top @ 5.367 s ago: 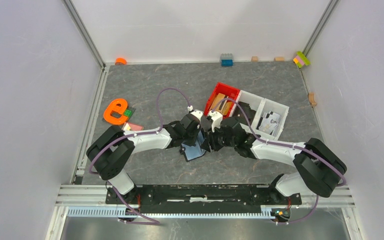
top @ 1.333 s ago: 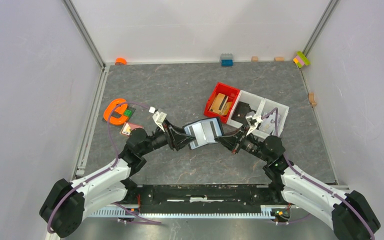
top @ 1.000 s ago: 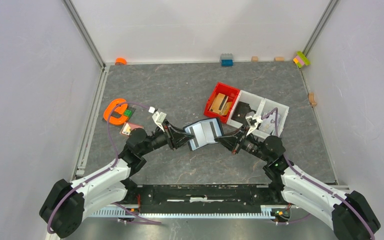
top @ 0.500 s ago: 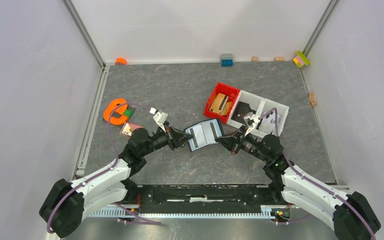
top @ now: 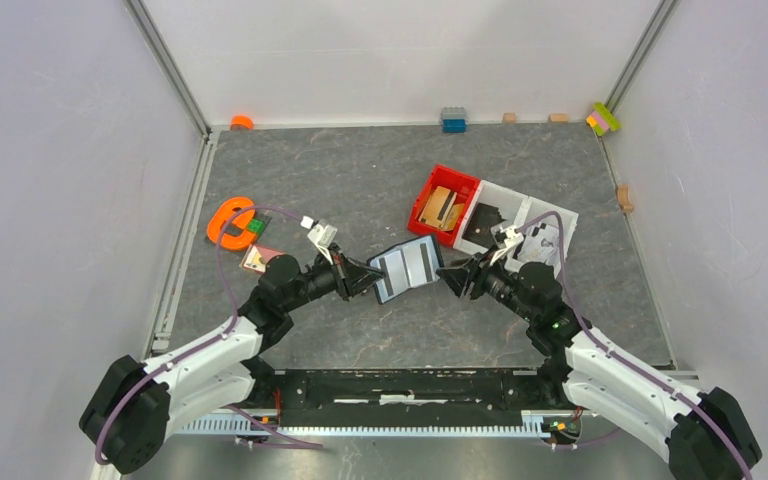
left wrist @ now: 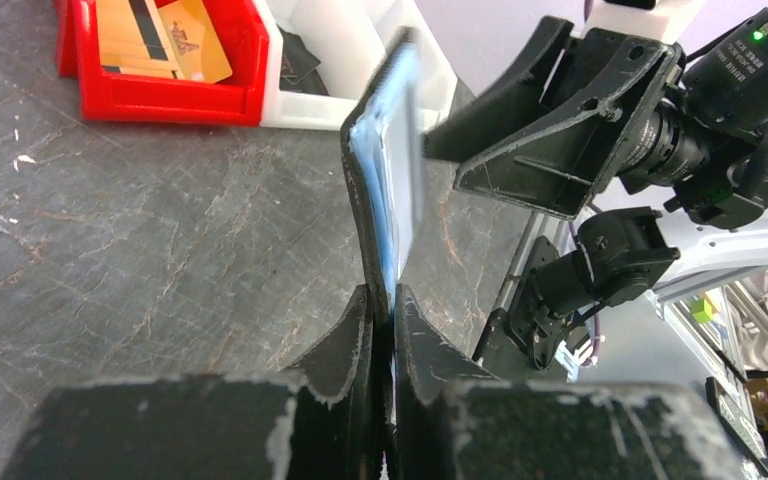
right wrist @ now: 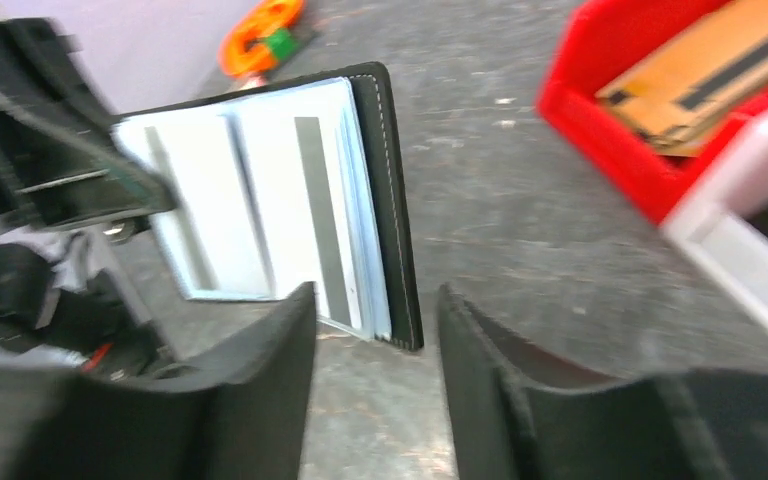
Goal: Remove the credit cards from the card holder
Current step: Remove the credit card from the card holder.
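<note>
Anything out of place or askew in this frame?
Yes: the red bin and adjoining white bins sit skewed to the mat's edges, and stray blocks, a blue block among them, lie along the back wall. The card holder itself looks undamaged.

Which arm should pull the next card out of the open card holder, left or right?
Right. The left gripper is clamped on the edge of the card holder, holding it up and open. The right gripper is open and empty, directly facing the credit cards inside.
</note>
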`<state>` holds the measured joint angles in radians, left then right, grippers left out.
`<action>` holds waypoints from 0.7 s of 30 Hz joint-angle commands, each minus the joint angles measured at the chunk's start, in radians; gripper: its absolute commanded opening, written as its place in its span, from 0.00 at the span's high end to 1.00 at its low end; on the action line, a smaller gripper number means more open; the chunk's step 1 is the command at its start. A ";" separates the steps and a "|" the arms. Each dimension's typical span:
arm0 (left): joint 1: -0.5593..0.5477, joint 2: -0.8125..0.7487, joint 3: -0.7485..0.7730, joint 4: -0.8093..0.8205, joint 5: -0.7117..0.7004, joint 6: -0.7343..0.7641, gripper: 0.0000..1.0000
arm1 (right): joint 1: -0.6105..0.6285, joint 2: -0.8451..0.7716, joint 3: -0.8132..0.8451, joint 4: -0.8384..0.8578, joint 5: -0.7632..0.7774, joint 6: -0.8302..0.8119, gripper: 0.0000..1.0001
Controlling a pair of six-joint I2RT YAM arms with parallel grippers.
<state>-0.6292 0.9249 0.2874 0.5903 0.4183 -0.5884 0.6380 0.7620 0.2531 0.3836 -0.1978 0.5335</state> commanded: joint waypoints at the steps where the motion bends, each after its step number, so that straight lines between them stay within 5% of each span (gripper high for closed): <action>1: 0.003 0.007 0.028 0.002 -0.020 0.043 0.98 | -0.009 -0.027 0.049 -0.077 0.177 -0.035 0.43; 10: 0.003 0.029 0.041 -0.006 -0.005 0.041 0.98 | -0.009 -0.093 -0.049 0.213 -0.075 -0.047 0.54; 21: 0.002 0.054 0.016 0.170 0.146 -0.022 0.98 | -0.009 0.147 -0.026 0.445 -0.376 0.069 0.72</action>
<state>-0.6296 0.9791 0.2878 0.6136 0.4835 -0.5850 0.6300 0.8562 0.2050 0.7059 -0.4477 0.5560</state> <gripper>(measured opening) 0.120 0.293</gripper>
